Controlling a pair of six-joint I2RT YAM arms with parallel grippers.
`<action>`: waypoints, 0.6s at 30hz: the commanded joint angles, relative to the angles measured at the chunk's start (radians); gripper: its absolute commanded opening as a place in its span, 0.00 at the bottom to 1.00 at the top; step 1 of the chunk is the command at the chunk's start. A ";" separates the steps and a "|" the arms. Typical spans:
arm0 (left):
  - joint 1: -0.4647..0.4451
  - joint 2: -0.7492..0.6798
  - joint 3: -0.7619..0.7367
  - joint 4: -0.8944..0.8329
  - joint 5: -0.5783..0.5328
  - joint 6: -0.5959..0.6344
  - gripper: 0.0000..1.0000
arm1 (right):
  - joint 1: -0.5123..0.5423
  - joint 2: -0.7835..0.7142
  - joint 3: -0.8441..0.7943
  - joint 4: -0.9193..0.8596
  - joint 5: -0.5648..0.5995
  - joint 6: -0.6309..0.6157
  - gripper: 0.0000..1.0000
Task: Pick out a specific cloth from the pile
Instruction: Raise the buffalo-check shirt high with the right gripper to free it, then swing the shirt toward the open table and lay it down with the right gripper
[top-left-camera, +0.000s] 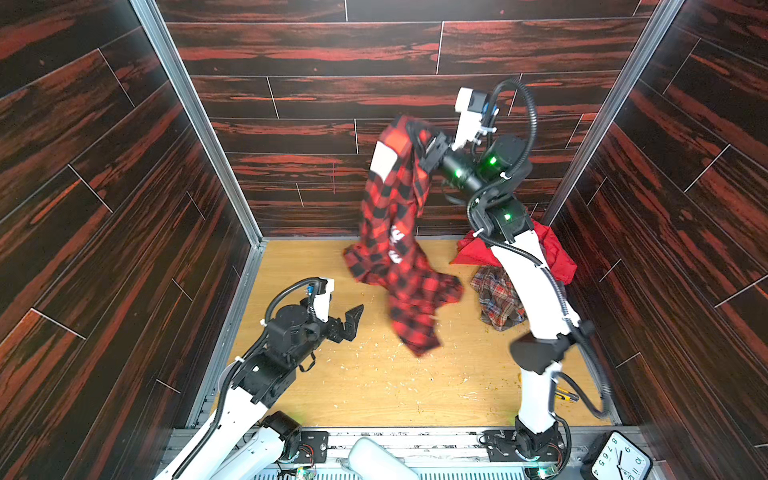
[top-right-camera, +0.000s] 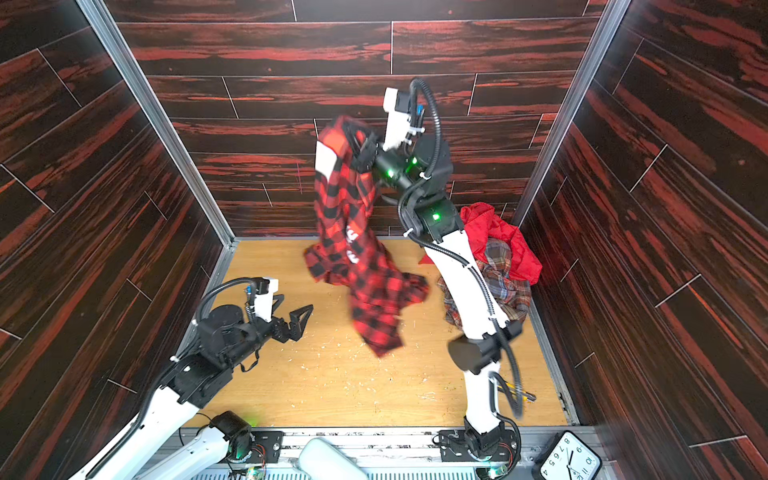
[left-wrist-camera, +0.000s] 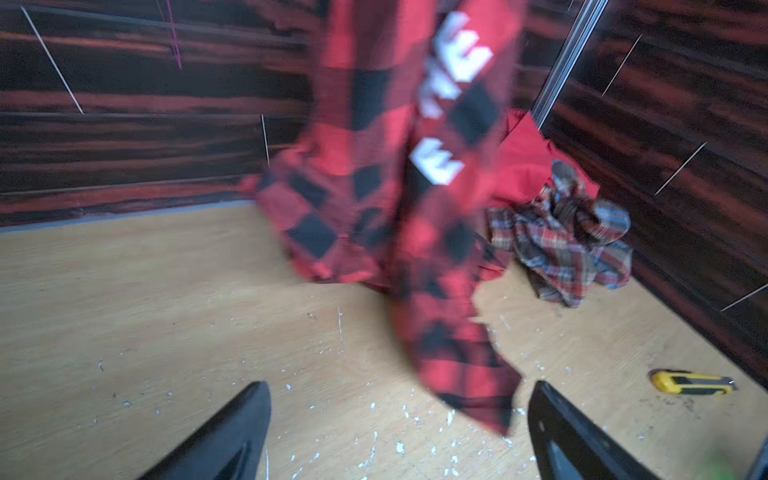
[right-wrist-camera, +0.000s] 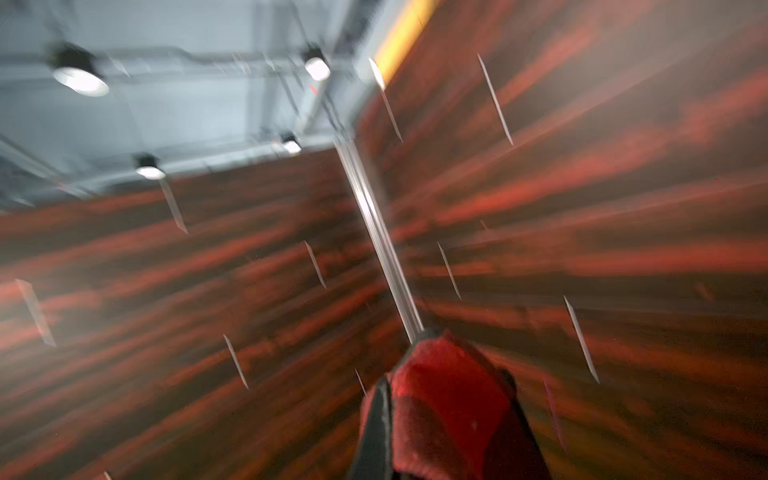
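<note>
Dark red-streaked wall panels (top-left-camera: 311, 83) are enclosing the workspace on three sides, and a light wooden table (top-left-camera: 374, 382) is forming its floor, speckled with pale flecks. The cloth (top-left-camera: 395, 232) – the red-and-black buffalo-check shirt – is hanging in a long drape over the middle of the table, close beside the pile, in both top views (top-right-camera: 353, 232). Its lower end is dangling low over the wood, though the blur is hiding whether it touches. White markings are showing on it in the left wrist view (left-wrist-camera: 374, 187).

The pile (top-left-camera: 498, 299) is lying in the far right corner of the table, a plain bright red garment sitting behind a muted plaid one and partly hidden by the right arm.

The right gripper (top-left-camera: 419, 143) is raised high near the back wall, its jaws clamped tight on the cloth's top end; red fabric is bunching against one finger in the right wrist view (right-wrist-camera: 449, 395).

The left gripper (top-left-camera: 353, 322) is hovering low at the table's left side with jaws spread wide, holding nothing – pointing toward the hanging cloth.

A yellow-and-black utility knife (left-wrist-camera: 692, 382) is lying near the right wall.
</note>
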 joint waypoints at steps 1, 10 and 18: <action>-0.004 0.006 -0.012 0.029 -0.004 0.001 0.99 | -0.004 -0.236 -0.447 0.092 0.105 -0.105 0.00; -0.004 -0.058 -0.027 -0.071 -0.050 -0.016 0.99 | -0.017 -0.434 -1.133 0.006 0.250 -0.291 0.68; -0.004 -0.082 0.030 -0.261 -0.067 -0.087 0.99 | 0.081 -0.176 -1.064 -0.211 0.400 -0.579 0.92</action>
